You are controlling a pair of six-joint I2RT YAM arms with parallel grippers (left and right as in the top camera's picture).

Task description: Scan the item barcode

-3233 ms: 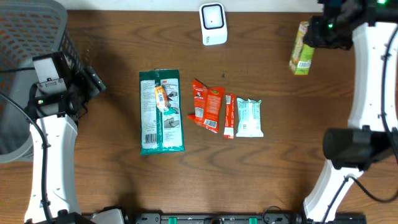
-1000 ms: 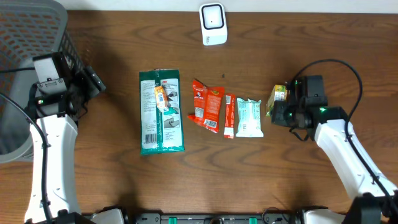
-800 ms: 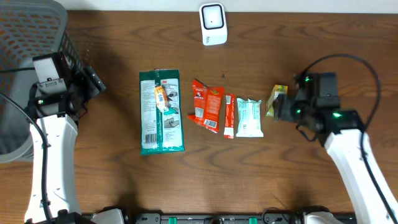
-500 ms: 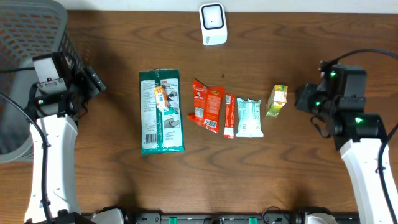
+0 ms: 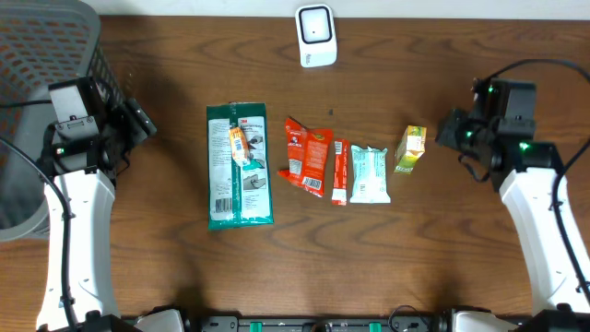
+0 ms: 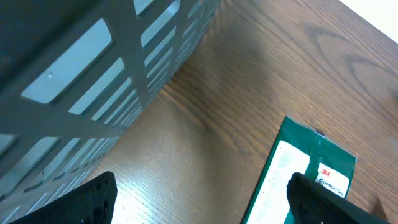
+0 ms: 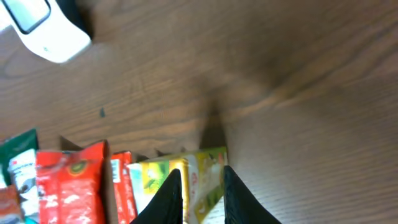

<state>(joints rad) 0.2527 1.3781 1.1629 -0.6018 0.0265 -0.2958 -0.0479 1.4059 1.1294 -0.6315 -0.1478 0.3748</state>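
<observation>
At the row's right end, beside the pale packet [image 5: 370,175], has set down the drink carton [image 5: 410,148] and pulled the right gripper [image 5: 449,131] clear, jaws nearly together on nothing, left gripper [image 6: 200,193] wide open and empty; probably done with this item, next scan pending.

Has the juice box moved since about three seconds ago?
Yes. The juice box was up at the far right, nearly level with the scanner. Now it sits lower and further left, just right of the pale blue packet.
</observation>
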